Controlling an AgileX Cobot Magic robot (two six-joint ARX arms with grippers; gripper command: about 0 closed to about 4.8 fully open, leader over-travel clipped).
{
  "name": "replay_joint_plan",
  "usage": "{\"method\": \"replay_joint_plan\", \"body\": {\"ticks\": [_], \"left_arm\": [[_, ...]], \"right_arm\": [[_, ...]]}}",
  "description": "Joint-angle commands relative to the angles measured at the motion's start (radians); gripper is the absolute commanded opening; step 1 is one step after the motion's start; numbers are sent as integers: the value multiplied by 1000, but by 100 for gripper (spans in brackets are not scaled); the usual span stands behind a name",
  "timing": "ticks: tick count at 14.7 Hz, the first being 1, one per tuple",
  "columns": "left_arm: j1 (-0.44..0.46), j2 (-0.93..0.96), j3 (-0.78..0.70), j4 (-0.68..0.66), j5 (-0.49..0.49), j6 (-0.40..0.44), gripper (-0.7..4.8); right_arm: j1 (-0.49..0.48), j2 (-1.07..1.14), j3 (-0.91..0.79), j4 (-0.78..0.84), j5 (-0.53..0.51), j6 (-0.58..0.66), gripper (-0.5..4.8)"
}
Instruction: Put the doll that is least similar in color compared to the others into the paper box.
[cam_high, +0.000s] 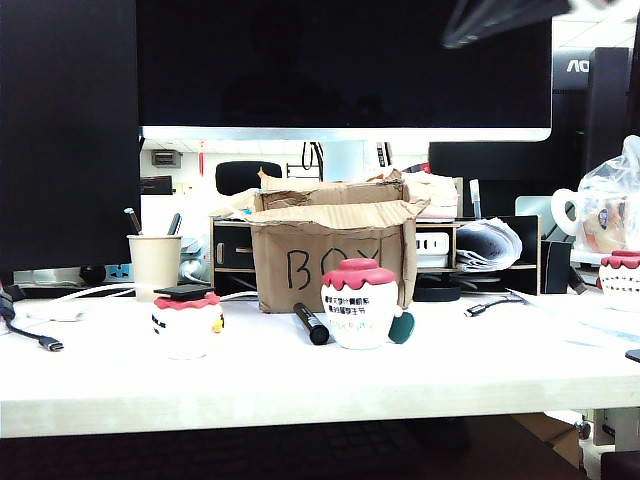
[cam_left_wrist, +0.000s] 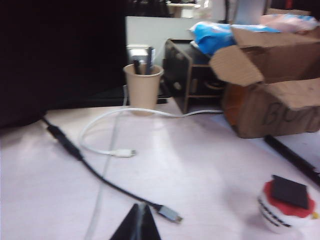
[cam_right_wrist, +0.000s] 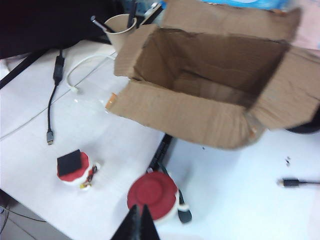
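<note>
My right claw (cam_right_wrist: 139, 222) hung shut and empty in front of the paper box (cam_right_wrist: 210, 85); my left claw (cam_left_wrist: 139, 225), also shut, hung apart. The doll was nowhere visible; I risked leaving it undelivered if it missed.

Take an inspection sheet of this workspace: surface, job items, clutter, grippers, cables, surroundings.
Surface: white table, no spills seen.
Job's things: box stands open at the back of the table; the part of its inside that shows holds nothing. Duck: not seen in any view.
Clutter: hat doll, red-cap doll, marker between them, cup with pens.
Grippers: left gripper shut, empty, above the table by the black cable's plug. Right gripper shut, empty, above the red-cap doll.
Cables: black cable and white cable loose on the left; short cable on the right.
Surroundings: monitor, drawer unit behind.
</note>
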Motion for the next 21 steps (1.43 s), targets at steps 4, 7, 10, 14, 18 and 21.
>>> {"method": "replay_joint_plan", "body": {"ticks": [4,7,10,14,18,21], "left_arm": [[54,-1,1,2,2,0,-5],[54,0,1,2,2,0,-5],[54,0,1,2,2,0,-5],[54,0,1,2,2,0,-5],[60,0,1,2,4,0,-5],[60,0,1,2,4,0,-5]], "right_arm": [[0,-235,-143,55,33,5,-7],[0,-444,-217,58,130,6,-7],[0,-644,-268,0,193,28,-7],[-3,-842,-317,-119,276,51,-7],[-3,-942,-322,-204,293,50,-7],[-3,-982,-329,-243,293,50,-7]]}}
